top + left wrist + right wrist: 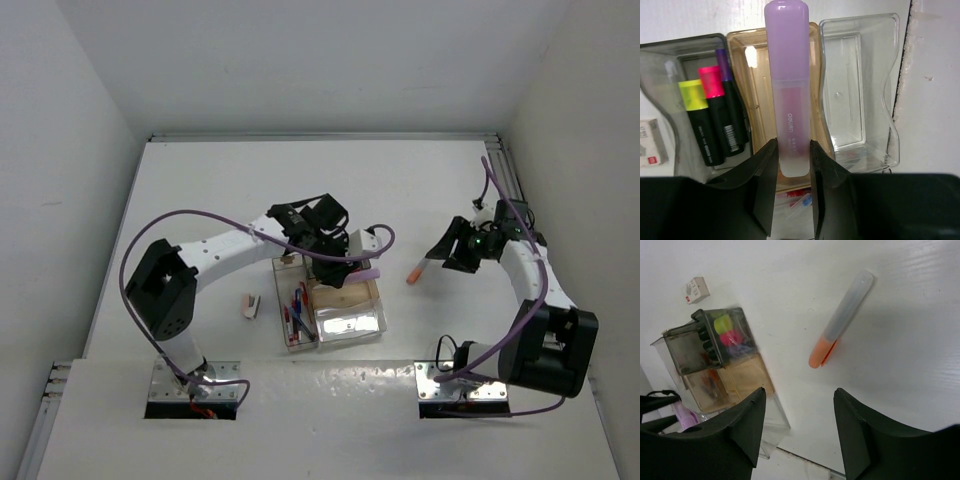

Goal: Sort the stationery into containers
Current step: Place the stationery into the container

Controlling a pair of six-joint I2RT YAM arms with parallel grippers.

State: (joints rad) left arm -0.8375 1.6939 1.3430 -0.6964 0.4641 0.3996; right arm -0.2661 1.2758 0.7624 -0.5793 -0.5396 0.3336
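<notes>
Left claw (792, 150) clamped on a purple highlighter (787, 75); right claw (800, 415) spread wide with nothing between its fingers, an orange highlighter (840, 320) ahead of it.
The frosted lilac barrel, printed "deli" along its side, juts straight out from the left claw over a glossy amber tray (752, 100). To its left, a smoky grey tray (670, 65) holds black-bodied yellow (695, 115) and pink (715, 100) highlighters. To its right is a wavy-walled clear tray (860, 85). The orange highlighter lies apart from the right claw on the white surface (900, 365), frosted with an orange end.
</notes>
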